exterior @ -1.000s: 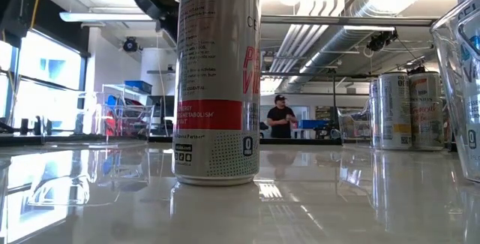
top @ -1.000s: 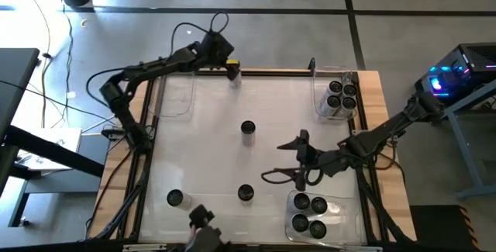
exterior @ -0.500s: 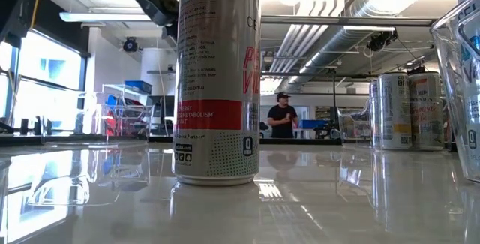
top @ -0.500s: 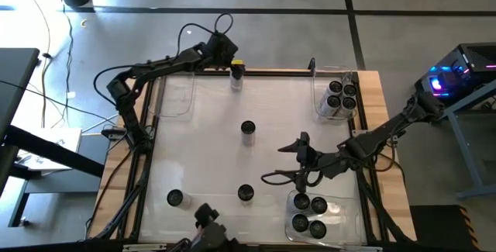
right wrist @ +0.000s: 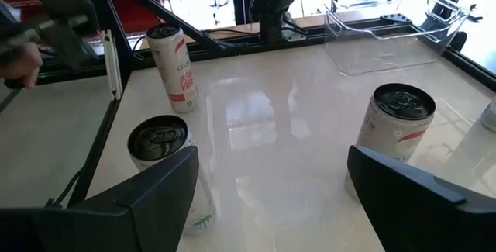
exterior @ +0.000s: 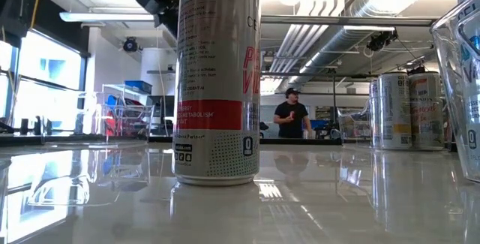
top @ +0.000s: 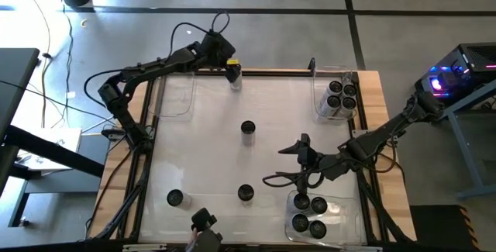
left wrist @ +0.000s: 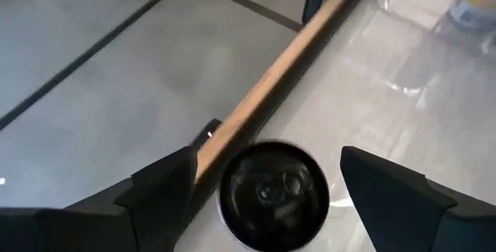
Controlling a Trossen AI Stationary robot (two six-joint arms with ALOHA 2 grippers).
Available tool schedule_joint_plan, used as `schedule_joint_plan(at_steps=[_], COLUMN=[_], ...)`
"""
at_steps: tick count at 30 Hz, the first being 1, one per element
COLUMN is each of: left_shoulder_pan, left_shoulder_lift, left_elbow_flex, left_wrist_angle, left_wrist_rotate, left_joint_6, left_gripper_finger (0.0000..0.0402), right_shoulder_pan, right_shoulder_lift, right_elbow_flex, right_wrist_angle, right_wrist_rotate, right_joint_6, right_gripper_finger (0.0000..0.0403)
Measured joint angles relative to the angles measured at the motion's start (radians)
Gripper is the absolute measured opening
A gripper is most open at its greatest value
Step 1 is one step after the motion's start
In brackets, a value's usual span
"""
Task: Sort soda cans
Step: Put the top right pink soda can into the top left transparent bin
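Note:
Silvery soda cans with dark tops stand upright on the white table: one mid-table (top: 248, 128), one toward the near edge (top: 246, 193), one at the near left (top: 176, 198). A further can (left wrist: 273, 194) stands at the far edge. My left gripper (top: 232, 74) hangs open over it, a finger on either side, with gaps showing. My right gripper (top: 277, 165) hovers open right of centre, facing the table's left. It holds nothing, and a can (right wrist: 159, 147) stands beside one finger.
Clear bins at the far right (top: 318, 89) and near right (top: 345, 217) each hold several cans. Another clear bin (top: 174, 93) lies at the far left. A wooden rail (left wrist: 263, 97) borders the far edge. A dark object (top: 203, 222) sits at the near edge. A person (exterior: 291, 118) stands far behind.
My left arm has swayed a little toward the table's right edge and back, staying over the far-edge can. The person in the room behind has walked to the right. The dark object at the near edge has shifted slightly.

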Motion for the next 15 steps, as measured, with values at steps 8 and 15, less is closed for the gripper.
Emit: schedule_joint_plan(at_steps=[8, 15], left_shoulder_pan=[-0.003, -0.021], left_shoulder_lift=[0.045, 0.074], left_elbow_flex=[-0.073, -0.076], left_wrist_angle=[0.087, 0.102], left_wrist_rotate=[0.0, -0.032], left_joint_6=[-0.033, -0.021], left_gripper_finger=[0.0314, 0.0314], right_shoulder_pan=[0.0, 0.0], right_shoulder_lift=[0.0, 0.0], right_elbow_flex=[0.0, 0.0], right_wrist_angle=[0.0, 0.0], right_wrist_rotate=[0.0, 0.0], right_joint_6=[0.005, 0.008], right_gripper_finger=[0.0327, 0.0327])
